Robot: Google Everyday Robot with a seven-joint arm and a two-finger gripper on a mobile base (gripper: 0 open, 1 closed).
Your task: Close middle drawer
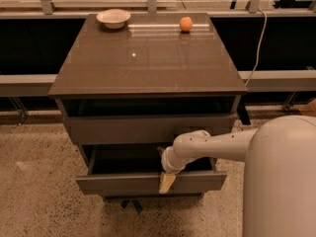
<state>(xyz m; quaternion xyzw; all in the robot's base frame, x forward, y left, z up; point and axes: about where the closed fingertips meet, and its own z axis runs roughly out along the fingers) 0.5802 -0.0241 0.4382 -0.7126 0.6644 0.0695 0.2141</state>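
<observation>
The gripper (166, 182) rested against the front panel of the middle drawer (113, 183), which stood partly pulled out. The gripper was wide open. Just above it sat a taller drawer front (123, 130). Far beyond the gripper, on the cabinet top (148, 63), lay an orange (185, 23), and further to the left a bowl (113, 18).

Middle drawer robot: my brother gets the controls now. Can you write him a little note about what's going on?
The gripper is low at the front panel of the middle drawer, right of its centre, apparently touching it.
That drawer is pulled partway out of the cabinet, dark inside showing.
Done: arm is at the drawer front.
Left: push the drawer in until its front sits flush.
A bowl and an orange sit on top, far back.
</observation>
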